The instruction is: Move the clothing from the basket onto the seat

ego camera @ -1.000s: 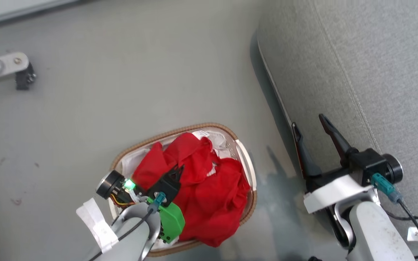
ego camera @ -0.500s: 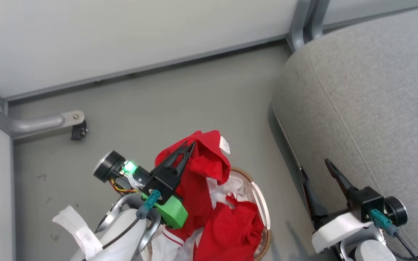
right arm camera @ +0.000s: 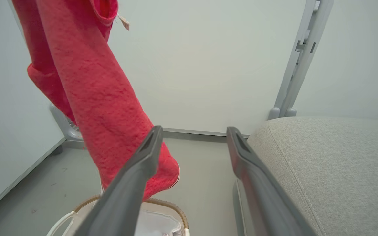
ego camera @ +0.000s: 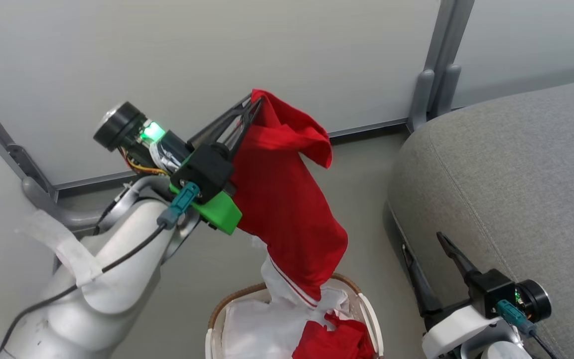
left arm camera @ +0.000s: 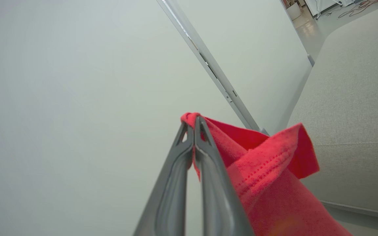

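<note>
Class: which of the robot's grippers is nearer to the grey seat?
Right. The right gripper hangs open beside the front edge of the seat; the left gripper, shut on the clothing, is high above the basket.

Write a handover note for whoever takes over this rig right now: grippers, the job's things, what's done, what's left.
Left gripper: shut on a red garment, held up high; its lower end hangs at the mouth of the basket.
Right gripper: open, empty, beside the front edge of the seat.
More red clothing lies in the basket.
Done: one garment lifted. No clothing on the visible seat.
Left: carry it over the seat, release, then fetch the rest.
</note>
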### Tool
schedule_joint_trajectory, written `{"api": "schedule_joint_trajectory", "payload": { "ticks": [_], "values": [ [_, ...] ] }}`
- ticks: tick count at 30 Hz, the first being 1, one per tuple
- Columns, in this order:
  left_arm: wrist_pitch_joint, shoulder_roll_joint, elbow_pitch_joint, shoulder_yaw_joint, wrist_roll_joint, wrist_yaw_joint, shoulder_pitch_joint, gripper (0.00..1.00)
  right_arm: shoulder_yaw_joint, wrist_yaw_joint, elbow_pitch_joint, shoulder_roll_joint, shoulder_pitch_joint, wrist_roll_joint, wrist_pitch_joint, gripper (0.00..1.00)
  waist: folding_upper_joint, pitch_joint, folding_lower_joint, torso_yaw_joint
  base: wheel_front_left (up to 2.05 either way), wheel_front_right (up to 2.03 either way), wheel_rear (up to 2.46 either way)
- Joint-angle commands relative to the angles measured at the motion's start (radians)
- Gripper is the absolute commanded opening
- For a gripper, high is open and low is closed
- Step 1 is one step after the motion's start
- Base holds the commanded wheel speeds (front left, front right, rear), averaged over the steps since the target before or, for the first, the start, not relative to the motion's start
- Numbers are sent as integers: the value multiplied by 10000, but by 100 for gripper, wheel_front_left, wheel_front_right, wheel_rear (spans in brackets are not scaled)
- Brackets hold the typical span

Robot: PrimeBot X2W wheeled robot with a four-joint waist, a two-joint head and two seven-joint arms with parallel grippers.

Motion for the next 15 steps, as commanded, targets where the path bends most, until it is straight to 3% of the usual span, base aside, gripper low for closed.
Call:
{"api": "schedule_joint_trajectory", "payload": {
  "ticks": [1,8,15],
  "values": [
    [70,138,-33,-71,-145,-21,-441,0,116,-6,-36,-33,-99,-93,-51,100,0,-117,1,42,0,0,0],
    [312,298,167,-583,-545,-37,-1833,0,646,-6,-18,-33,-582,-229,-49,100,0,-180,1,-11,0,0,0],
    [656,110,499,-1213,-889,-40,-2962,0,1617,-7,1,-33,-1360,28,-49,100,0,-226,1,142,0,0,0]
  ]
}}
